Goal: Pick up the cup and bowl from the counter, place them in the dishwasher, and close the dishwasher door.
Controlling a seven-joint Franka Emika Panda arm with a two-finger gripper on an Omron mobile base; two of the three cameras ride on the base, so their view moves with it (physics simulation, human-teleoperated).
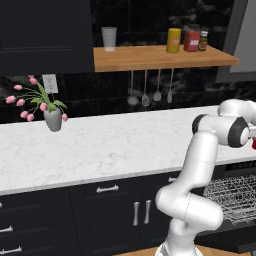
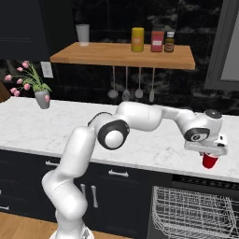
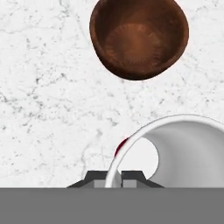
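A home kitchen: a marble counter (image 1: pixel 100 145) tops dark cabinets (image 1: pixel 115 210), utensils (image 2: pixel 126 86) hang under a wooden shelf (image 2: pixel 121 55) holding what look like spice jars (image 2: pixel 158 41), and at five o'clock sits an open dishwasher (image 2: pixel 191 214).

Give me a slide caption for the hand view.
Hand shut on the red cup's white rim, brown bowl beyond on the marble counter.
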